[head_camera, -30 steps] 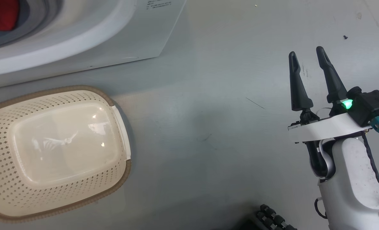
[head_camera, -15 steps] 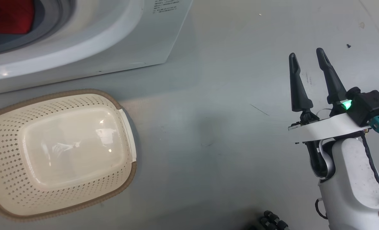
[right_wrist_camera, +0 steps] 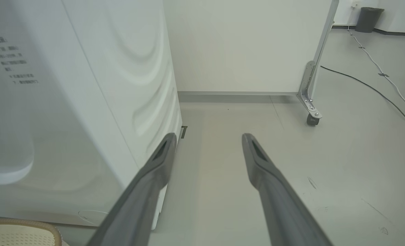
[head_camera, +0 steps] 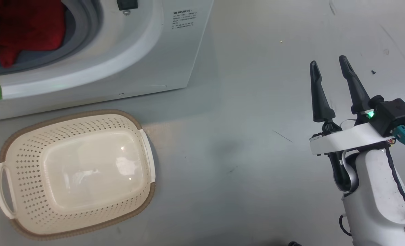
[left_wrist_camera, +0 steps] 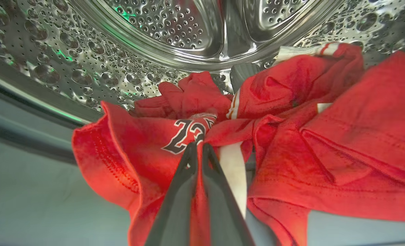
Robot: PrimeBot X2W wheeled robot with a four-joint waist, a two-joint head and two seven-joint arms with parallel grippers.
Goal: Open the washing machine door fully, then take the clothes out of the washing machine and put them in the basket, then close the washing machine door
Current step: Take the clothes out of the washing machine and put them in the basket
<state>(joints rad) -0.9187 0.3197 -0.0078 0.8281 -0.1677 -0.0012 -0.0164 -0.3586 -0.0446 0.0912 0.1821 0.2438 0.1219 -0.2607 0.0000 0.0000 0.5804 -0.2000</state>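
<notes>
left gripper (left_wrist_camera: 199,147): inside the drum (left_wrist_camera: 175,24), jaws narrow, pinching a fold of the clothes (left_wrist_camera: 325,136)
right gripper (head_camera: 327,61): jaws wide, holding nothing, over the floor (head_camera: 240,153), well right of the washing machine (head_camera: 147,51)
basket (head_camera: 86,112): empty, just near of the machine's mouth, nearer the left arm

Print on the washing machine (head_camera: 161,58): illegible.
</notes>
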